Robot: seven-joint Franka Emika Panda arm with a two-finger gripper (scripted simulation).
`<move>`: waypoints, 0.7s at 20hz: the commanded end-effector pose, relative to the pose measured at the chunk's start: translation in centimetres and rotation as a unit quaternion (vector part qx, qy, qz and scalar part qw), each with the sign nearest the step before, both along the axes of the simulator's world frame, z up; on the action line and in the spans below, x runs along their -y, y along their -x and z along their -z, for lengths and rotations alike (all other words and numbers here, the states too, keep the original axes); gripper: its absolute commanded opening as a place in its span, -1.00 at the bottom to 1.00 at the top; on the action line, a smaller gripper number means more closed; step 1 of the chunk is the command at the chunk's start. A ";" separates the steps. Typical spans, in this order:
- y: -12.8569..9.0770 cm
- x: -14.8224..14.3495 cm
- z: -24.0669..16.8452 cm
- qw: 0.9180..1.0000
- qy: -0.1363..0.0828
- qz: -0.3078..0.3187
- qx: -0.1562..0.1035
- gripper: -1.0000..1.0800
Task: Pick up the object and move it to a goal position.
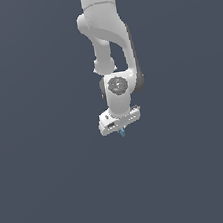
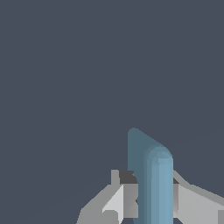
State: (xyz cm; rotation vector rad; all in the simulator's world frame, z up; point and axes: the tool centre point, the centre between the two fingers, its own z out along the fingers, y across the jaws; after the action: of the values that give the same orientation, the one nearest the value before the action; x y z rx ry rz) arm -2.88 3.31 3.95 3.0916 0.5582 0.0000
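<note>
The white Panda arm [image 1: 106, 38] hangs down from the top of the exterior view, roughly in the middle of the frame, against a plain dark slate-blue background that fills everything else. Its wrist points downward and ends in the white gripper [image 1: 121, 128], whose flat hand body sits slightly tilted, lower on the exterior view's left side.

A small bit of the light-blue object [image 1: 121, 132] pokes out just beneath the gripper's underside, and it looks tiny beside the hand. Its exact shape cannot be made out at this size in the exterior view.

The wrist view gives a much closer look. There the object [image 2: 154, 183] appears as a thin, elongated, light-blue piece with a rounded end, standing up between the grey fingers [image 2: 192, 203] of the gripper [image 2: 151, 201]. One finger presses in from each side of it, touching its flanks, so the gripper is closed around the object and holding it. The object's free end extends well past the fingertips.

No surface is seen touching the object in either view; only the flat dark background lies behind it
</note>
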 end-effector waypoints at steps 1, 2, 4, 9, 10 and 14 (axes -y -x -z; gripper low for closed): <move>0.0 0.0 0.0 1.000 0.000 0.000 0.000 -1.00; -0.1 -0.1 0.0 1.000 0.000 0.000 0.000 -1.00; -0.3 -0.3 -0.1 1.000 0.000 0.000 0.000 -1.00; -1.3 -1.3 -0.6 1.000 0.000 0.000 0.000 -1.00; -1.6 -1.6 -0.7 1.000 0.000 0.000 0.000 -1.00; -3.1 -3.1 -1.4 1.000 0.000 0.000 0.000 -1.00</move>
State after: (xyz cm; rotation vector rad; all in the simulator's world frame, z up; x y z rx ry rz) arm -0.33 5.80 5.09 3.0916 0.5578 -0.0003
